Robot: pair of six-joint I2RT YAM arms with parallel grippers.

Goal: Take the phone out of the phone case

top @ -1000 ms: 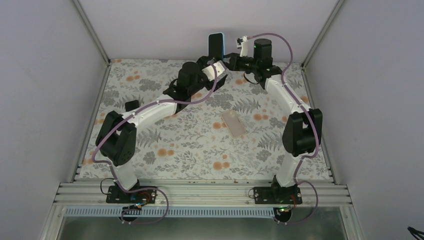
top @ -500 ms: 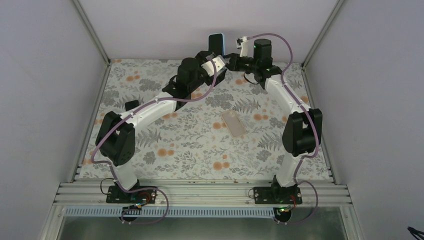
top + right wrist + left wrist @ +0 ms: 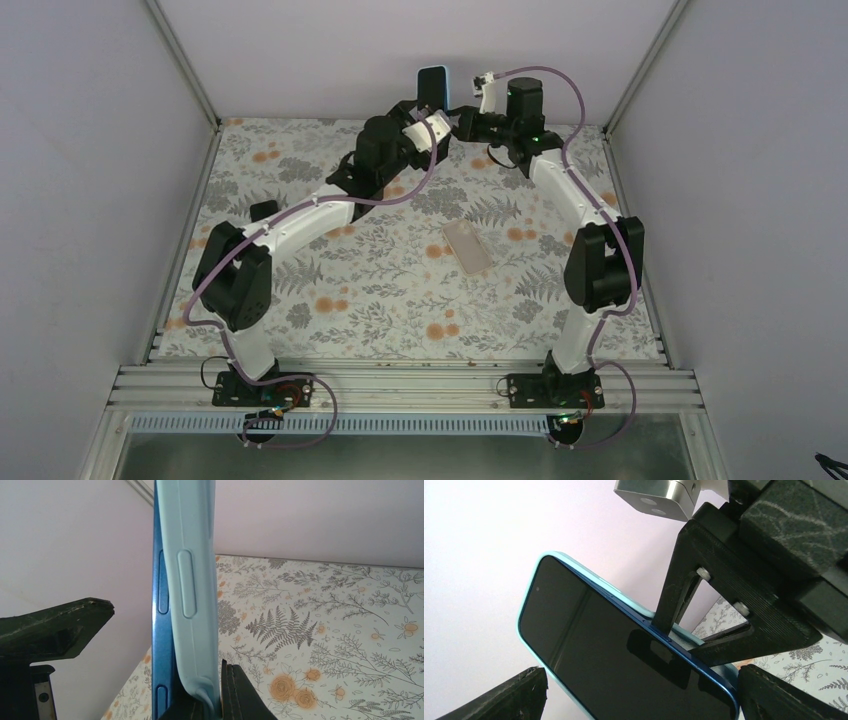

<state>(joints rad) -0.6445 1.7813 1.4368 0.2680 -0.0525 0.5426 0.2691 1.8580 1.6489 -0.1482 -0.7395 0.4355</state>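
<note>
The blue phone (image 3: 599,645) sits in a light blue case (image 3: 192,580) and is held upright above the table's far edge (image 3: 433,88). My right gripper (image 3: 200,707) is shut on its lower end, one finger on the case back. In the right wrist view the case's lower corner stands off the phone's blue edge (image 3: 161,645). My left gripper (image 3: 639,700) is open, its fingers on either side of the phone's dark screen, not touching it. In the top view it is just below the phone (image 3: 428,125), with the right gripper (image 3: 462,120) beside it.
A clear flat case-like piece (image 3: 467,246) lies on the floral table mat, right of centre. A small black object (image 3: 264,210) sits near the left arm's elbow. The back wall is close behind the phone, and side walls frame the table.
My left gripper has risen and moved closer to the phone, now covering its lower part in the top view. The right arm and phone have barely moved.
</note>
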